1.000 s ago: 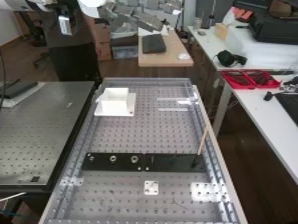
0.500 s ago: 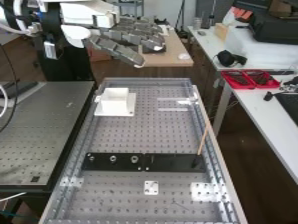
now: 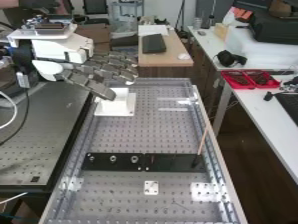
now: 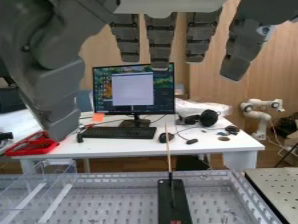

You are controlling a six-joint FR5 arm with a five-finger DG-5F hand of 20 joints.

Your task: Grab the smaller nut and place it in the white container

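- OK, nearest to me on the perforated bench (image 3: 120, 182): a sm. white plate w/ holes (image 3: 151, 188), around mid-width.
- Just past it, flat black bar (image 3: 171, 163) running left to right. Smaller nut (image 3: 91, 158) stands at its left end, nr. the bench's left side.
- Next along the bar going right: larger nut (image 3: 113, 158), then bearing (image 3: 134, 158), all 3 in a row, apart from each other.
- Bar's right end: thin wooden stick (image 3: 204, 137) sticking up, slightly tilted.
- Farther up, left side: white container (image 3: 116, 104) on a white base plate (image 3: 131, 106), well apart from the nut.
- Hand (image 3: 85, 82) is at the far left, up in the air by the container. From where the high cam. sits, its fingers overlap the container's far left part; can't tell if they touch. It's released: fingers (image 4: 161, 42) extended & loose, nothing in its grasp.
- Left of the bench, a dark perforated table (image 3: 40, 145), w/ a gap btwn.
- Off right, white desk (image 3: 256, 110) w/ red tray (image 3: 249, 74), headphones (image 3: 231, 59), plus keyboard (image 4: 120, 132) & monitor (image 4: 133, 90).
- Far end, past the bench: wood-topped table (image 3: 163, 60) w/ a dark flat case (image 3: 153, 44) on it.
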